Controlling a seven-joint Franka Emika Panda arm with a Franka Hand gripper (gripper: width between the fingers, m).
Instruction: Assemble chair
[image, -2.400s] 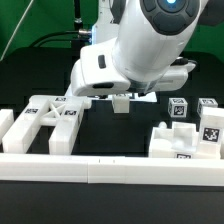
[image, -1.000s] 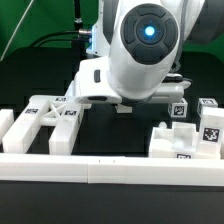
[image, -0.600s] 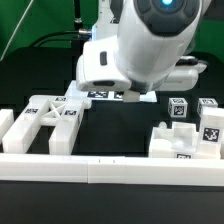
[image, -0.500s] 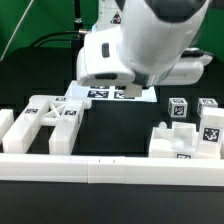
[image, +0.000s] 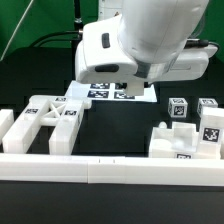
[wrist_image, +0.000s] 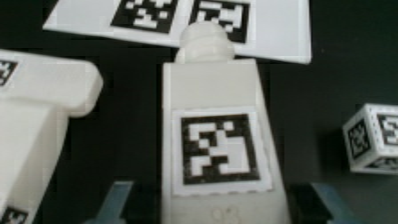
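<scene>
Swinging up and toward the camera over the last couple of seconds, the arm (image: 140, 40) now hides most of the gripper in the exterior view. Earlier a white piece showed hanging under the hand. In the wrist view the gripper (wrist_image: 222, 203) pinches a tagged leg (wrist_image: 217, 130) by its near end, a finger on each side. No leg lies on the bench (image: 115, 125), so I judge it is held off it, its pegged tip showing against the marker board (image: 112, 91).

To do this well I'd keep the leg plumb, carry it clear of the cube (wrist_image: 374, 140) beside it, and line the peg up with its hole before pressing.

Other chair parts wait in the exterior view: a crossed frame (image: 50, 115) at nine o'clock, blocks (image: 178, 140) at four.

Where the fingers meet the leg is cut off at the picture's edge, and I cannot make out which hole it goes to.
</scene>
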